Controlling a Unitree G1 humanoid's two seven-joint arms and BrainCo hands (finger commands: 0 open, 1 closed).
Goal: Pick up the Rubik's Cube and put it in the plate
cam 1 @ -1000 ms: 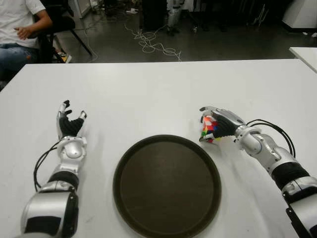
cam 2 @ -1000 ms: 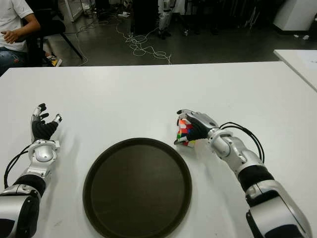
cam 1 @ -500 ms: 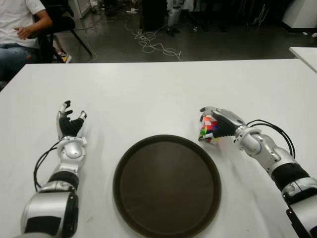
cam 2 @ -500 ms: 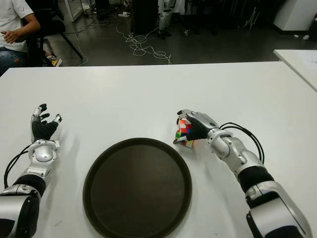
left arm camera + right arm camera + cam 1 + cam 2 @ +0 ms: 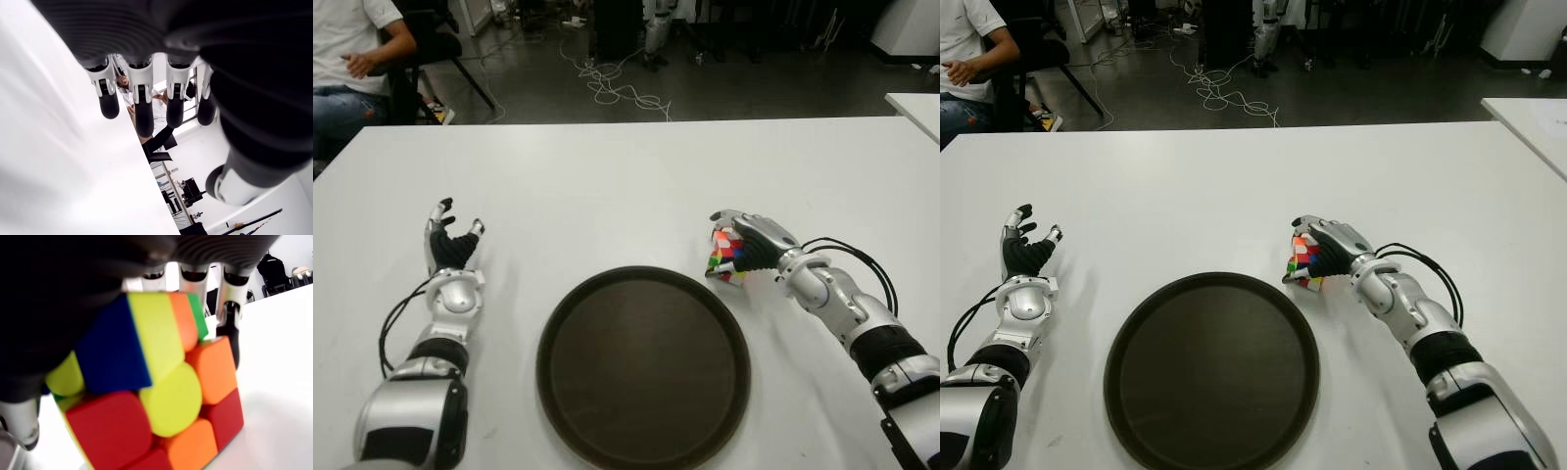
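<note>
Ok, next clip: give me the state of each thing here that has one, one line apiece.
Rubik's Cube: gripped in the right hand, just beyond the plate's right rim, not in it.
Plate: on the table, nothing in it.
Right hand: fingers closed around the cube.
Left hand: left of the plate, fingers spread, holding nothing.

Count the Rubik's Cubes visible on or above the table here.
1. The Rubik's Cube sits in the right hand, fingers closed around it, just beyond the right rim of the plate. None shows by the open left hand.
</note>
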